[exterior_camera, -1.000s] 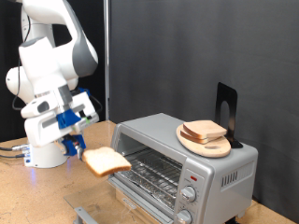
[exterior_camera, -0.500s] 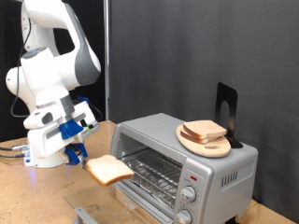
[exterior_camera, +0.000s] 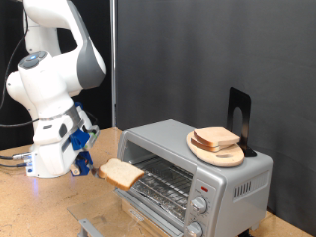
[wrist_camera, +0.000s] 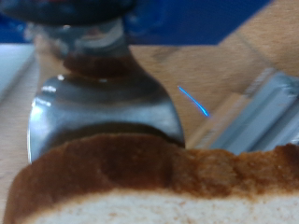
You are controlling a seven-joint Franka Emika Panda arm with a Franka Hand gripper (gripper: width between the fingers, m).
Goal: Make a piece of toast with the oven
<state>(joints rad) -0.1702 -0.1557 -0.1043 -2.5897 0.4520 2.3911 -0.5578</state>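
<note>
My gripper (exterior_camera: 81,148) is at the exterior view's left, about half open, holding a metal spatula (wrist_camera: 103,107). The piece of toast (exterior_camera: 120,173) lies on the spatula's blade, held level just in front of the oven's open mouth. In the wrist view the toast (wrist_camera: 159,182) fills the foreground, its brown crust against the shiny blade. The silver oven (exterior_camera: 222,183) stands at the right with its door down and its wire rack (exterior_camera: 163,183) showing. My fingertips are hidden in the wrist view.
A round wooden board (exterior_camera: 219,155) with bread slices (exterior_camera: 215,138) sits on top of the oven, next to a black stand (exterior_camera: 239,117). The lowered oven door (exterior_camera: 148,204) juts out over the wooden table (exterior_camera: 39,207). A dark curtain hangs behind.
The gripper has swung down and to the exterior view's right, carrying the toast on the spatula closer to the oven's open mouth.
</note>
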